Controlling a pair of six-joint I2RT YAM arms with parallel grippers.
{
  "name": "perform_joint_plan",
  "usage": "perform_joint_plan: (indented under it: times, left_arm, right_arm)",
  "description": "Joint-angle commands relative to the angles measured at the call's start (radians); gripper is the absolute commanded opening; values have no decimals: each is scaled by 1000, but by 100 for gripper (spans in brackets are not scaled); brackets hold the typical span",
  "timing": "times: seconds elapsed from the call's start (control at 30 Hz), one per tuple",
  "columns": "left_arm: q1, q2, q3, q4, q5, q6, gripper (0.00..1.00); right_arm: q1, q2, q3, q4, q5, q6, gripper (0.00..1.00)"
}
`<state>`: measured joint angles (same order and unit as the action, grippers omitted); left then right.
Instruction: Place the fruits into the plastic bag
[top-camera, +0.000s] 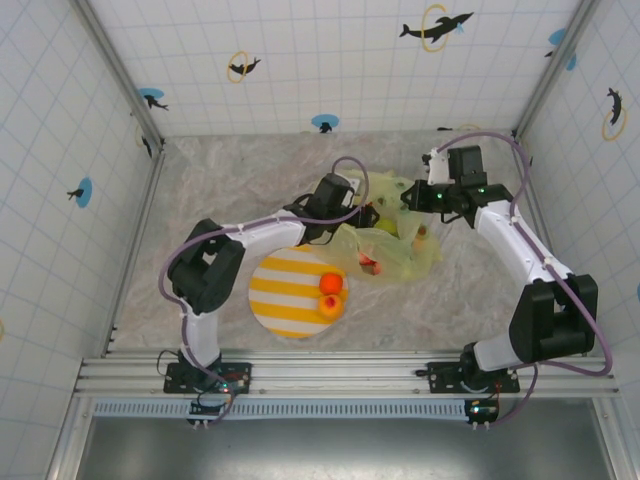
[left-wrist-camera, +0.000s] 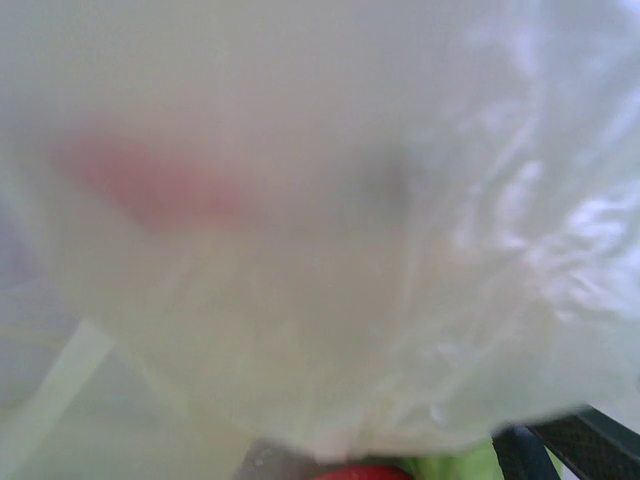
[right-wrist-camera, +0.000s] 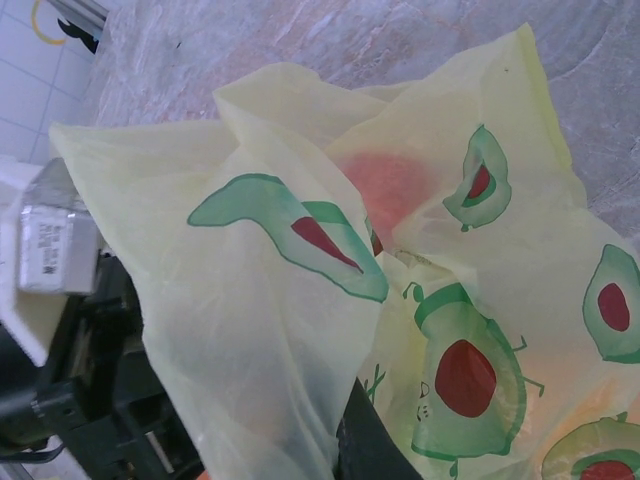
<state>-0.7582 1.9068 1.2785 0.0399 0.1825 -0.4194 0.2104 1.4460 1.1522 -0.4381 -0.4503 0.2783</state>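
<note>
The plastic bag (top-camera: 395, 245) lies crumpled right of the plate, yellow-green with avocado prints (right-wrist-camera: 470, 375). Inside it a green fruit (top-camera: 387, 226), a red one (top-camera: 371, 264) and an orange one (top-camera: 422, 236) show through the film. Two orange-red fruits (top-camera: 331, 283) (top-camera: 328, 306) rest on the plate's right edge. My left gripper (top-camera: 368, 216) reaches into the bag's mouth. Film covers most of its wrist view, where a red fruit (left-wrist-camera: 365, 472) lies below, apart from the one dark finger (left-wrist-camera: 570, 440) that shows far to the right. My right gripper (top-camera: 412, 203) is shut on the bag's rim (right-wrist-camera: 300, 330), holding it up.
The round yellow-and-white striped plate (top-camera: 280, 300) sits near the front centre of the marble tabletop (top-camera: 230, 190). Tiled walls enclose the table on three sides. Both arms reach in above the bag at mid-table.
</note>
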Motion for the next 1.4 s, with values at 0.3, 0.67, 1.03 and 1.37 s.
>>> perform_joint_plan:
  times: [0.3,0.67,1.03,1.37]
  left_arm:
    - [43,-231,-182,26,-43,31,82]
    - [103,-546,-425,-53,-174,-19,82]
    - [104,-849,-697,-98,-168,-195,82]
    - [-222,-819,-777,-103,-165,-200,88]
  right_arm:
    - [4,2,-29,15,13,-17,6]
    - [2,13,-35,25,10,-19,6]
    - [2,27,-31,38,6,-17,6]
    - [3,27,-43,50,4,-12,6]
